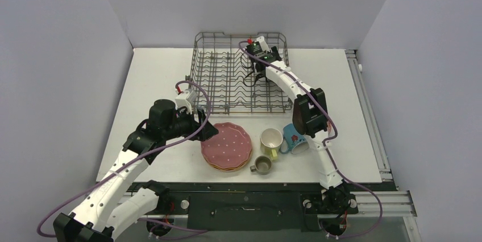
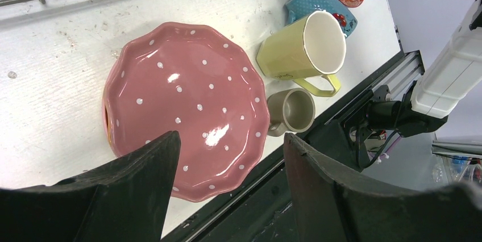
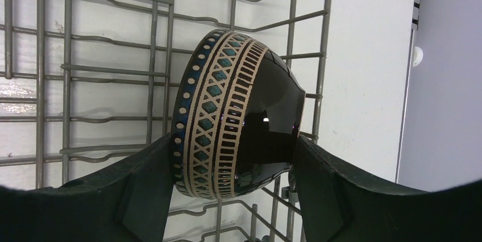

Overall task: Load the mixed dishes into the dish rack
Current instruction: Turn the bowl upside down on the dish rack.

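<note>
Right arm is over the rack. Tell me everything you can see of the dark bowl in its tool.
The dark brown bowl is glossy, ceramic by its look, with a blue rim band of cream dots, then cream lattice bands holding teal diamonds. It is tipped on edge, opening left, base right. The right tool grips it, one finger at the rim, one at the base, over the dish rack wires. Whether it touches them cannot be told.
</note>
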`<state>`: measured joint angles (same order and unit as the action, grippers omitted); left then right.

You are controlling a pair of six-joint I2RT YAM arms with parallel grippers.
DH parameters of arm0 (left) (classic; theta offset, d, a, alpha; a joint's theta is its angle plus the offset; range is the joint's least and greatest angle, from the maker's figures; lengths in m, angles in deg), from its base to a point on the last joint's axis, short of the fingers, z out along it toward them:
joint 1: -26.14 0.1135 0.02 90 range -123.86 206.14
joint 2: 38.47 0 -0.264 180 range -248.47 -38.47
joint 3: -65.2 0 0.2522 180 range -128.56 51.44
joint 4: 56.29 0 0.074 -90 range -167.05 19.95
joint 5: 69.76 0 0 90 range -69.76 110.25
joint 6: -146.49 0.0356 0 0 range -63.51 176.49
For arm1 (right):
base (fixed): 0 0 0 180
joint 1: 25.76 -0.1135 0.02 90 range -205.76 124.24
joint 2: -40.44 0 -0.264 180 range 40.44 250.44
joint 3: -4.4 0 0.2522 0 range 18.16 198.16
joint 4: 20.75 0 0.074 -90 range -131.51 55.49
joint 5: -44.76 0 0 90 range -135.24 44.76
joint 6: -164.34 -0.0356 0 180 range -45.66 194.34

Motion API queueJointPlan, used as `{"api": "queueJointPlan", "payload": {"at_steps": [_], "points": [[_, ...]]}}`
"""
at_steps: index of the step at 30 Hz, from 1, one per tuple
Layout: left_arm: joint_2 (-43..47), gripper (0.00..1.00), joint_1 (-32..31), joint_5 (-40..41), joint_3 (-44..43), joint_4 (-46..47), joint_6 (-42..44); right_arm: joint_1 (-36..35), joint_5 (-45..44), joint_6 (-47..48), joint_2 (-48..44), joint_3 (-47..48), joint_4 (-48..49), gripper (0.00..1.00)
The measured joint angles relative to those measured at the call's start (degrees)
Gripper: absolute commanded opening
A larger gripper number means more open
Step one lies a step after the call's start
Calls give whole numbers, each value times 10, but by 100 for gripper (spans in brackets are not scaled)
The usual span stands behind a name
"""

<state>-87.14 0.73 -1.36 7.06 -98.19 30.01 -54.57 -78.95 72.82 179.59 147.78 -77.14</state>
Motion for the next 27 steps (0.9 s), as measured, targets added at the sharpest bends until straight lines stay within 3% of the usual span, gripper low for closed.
{"api": "queueJointPlan", "payload": {"at_steps": [9, 14, 23, 27], "points": [[0, 64, 0, 1, 0, -1, 2, -2, -9, 33, 14, 2, 11, 1], [0, 64, 0, 2, 0, -4, 2, -4, -11, 40, 18, 3, 21, 23], [0, 64, 4, 4, 0, -4, 2, -9, -38, 56, 39, 6, 33, 37], [0, 64, 4, 4, 0, -4, 2, -9, -37, 55, 39, 6, 33, 50]]}}
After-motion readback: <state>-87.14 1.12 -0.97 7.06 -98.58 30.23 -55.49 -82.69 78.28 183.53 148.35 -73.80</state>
